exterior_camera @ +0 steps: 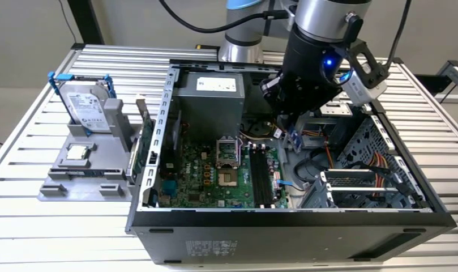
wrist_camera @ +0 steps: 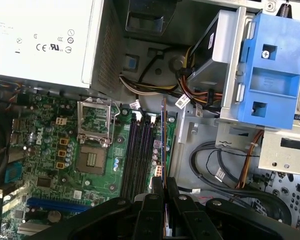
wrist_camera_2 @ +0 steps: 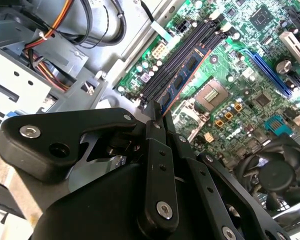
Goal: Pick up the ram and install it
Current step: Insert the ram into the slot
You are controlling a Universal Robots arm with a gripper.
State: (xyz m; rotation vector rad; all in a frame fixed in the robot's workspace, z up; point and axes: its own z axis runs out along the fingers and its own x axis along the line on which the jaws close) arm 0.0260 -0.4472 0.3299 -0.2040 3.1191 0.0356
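Black metal made up the gripper [wrist_camera_2: 156,111], and it was clamped tight on the ram [wrist_camera_2: 187,75] near the middle of its length. The stick reached out on both sides of the tips, standing on edge over the motherboard [exterior_camera: 206,175]. Beyond and below it lay the memory slots [wrist_camera: 137,150]. The ram's long axis ran the same way as theirs, near enough parallel in both wrist views. It looked to be held clear above them and not seated. In the first wrist view its thin edge sat just to the side of the slots away from the CPU socket [wrist_camera: 92,160], so a small sideways offset seemed likely. Farther out, beyond the computer case [exterior_camera: 289,226], the hard drive [exterior_camera: 85,105] stood on its grey stand.
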